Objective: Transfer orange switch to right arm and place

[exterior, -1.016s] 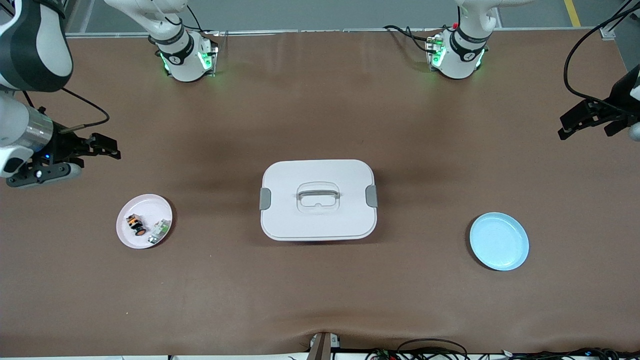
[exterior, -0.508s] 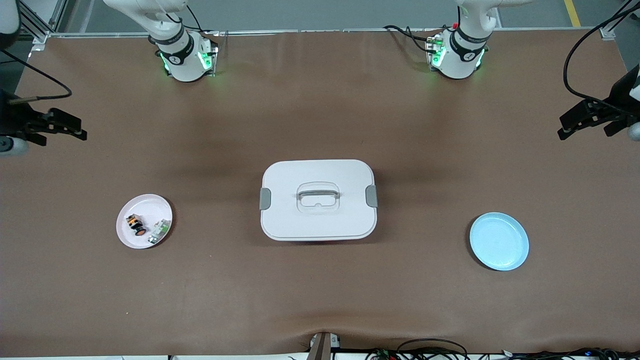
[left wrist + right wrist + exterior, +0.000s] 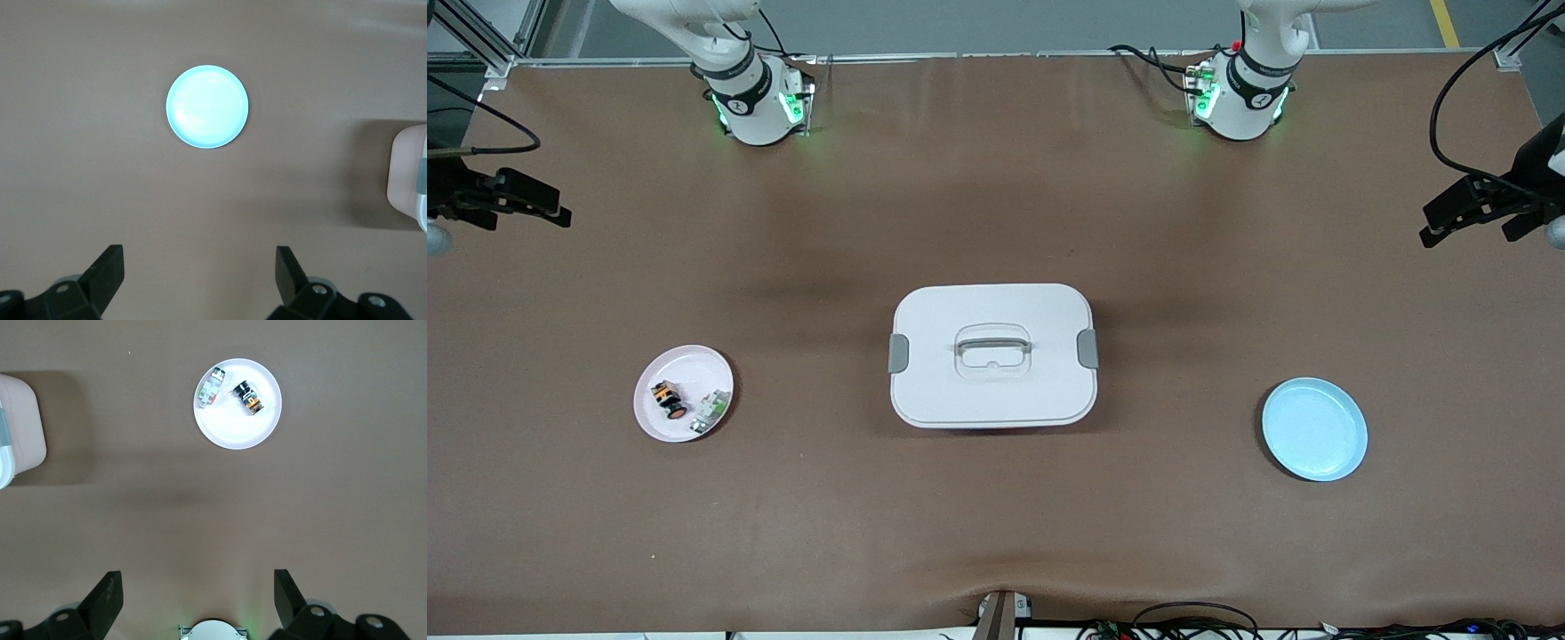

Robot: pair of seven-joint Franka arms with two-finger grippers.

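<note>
While both claws hang open, orange switch (image 3: 668,399) lies on pink plate (image 3: 655,425)

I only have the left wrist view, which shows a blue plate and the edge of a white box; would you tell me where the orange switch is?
Observer: The orange switch lies on a pink plate toward the right arm's end of the table, beside a small white-and-green part.
Operator: Thank you. Is anything holding it?
Observer: No. The right gripper is open, up over the table edge at that end.
Operator: And my own left gripper?
Observer: The left gripper is open too, empty, at the other end of the table, with the blue plate nearer the front camera.
</note>
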